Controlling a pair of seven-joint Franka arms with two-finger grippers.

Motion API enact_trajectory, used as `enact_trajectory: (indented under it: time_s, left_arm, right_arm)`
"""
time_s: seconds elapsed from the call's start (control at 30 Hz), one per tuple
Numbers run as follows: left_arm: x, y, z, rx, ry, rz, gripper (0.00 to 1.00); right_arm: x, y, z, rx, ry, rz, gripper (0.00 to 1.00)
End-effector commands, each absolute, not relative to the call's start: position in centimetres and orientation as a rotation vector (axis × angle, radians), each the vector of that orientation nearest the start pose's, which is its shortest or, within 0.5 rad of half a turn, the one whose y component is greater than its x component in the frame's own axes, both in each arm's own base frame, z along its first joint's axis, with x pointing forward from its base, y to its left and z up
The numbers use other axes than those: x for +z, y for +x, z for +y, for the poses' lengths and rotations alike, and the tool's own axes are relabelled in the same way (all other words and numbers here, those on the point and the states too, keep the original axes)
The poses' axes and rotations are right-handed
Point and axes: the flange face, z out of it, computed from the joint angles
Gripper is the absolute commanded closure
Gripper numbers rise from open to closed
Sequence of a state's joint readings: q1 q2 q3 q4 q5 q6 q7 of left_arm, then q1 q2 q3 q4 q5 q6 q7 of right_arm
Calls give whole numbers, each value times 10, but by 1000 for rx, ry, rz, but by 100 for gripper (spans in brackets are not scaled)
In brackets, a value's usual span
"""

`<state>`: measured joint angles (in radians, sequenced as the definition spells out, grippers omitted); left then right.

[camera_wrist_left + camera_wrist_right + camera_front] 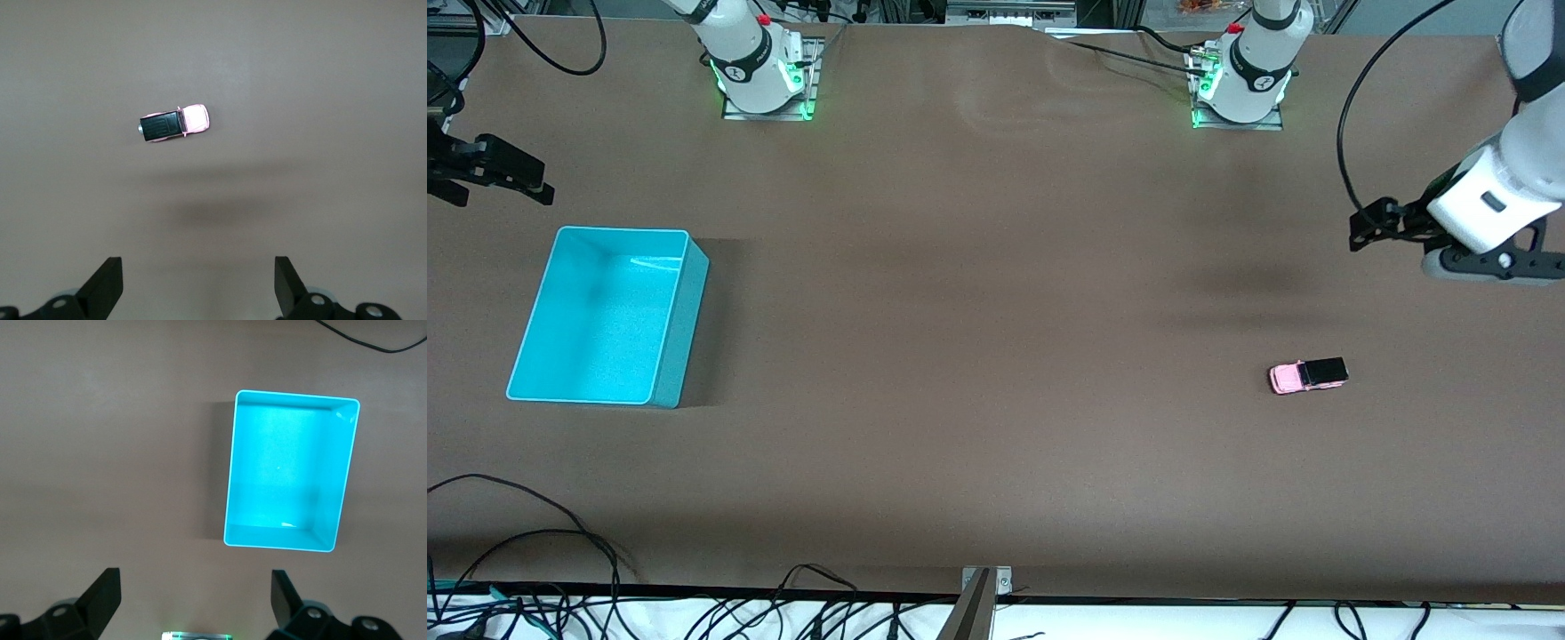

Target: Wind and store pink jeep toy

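We take this for a robotics lab, two arm bases [760,67] bolted to a brown table [996,293], loose cables [534,569] along its edge, perhaps equipment racks above.

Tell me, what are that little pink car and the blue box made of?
The pink jeep toy looks like glossy moulded plastic or painted metal; its pale body catches the light, and the black rear section is darker and duller. The turquoise bin seems smooth, slightly shiny plastic: one even colour, rounded corners, a bright glare streak inside.
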<state>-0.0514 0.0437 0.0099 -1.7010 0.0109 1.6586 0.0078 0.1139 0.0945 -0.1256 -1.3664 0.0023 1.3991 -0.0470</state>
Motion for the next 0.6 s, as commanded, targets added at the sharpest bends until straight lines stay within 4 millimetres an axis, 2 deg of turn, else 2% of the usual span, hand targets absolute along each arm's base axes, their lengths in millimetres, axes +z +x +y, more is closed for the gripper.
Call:
enact_trajectory:
  time_s: [0.0, 0.17, 0.57]
  left_arm:
    - [517, 566, -19, 124, -3126, 11, 0]
    - [471, 572, -10, 145, -3115, -10, 0]
    - [378, 585, 2, 113, -3083, 10, 0]
  right_arm:
    - [656, 564, -4, 101, -3125, -80, 0]
    - [655, 564, -4, 108, -3126, -94, 0]
    - [652, 565, -3, 111, -3125, -113, 0]
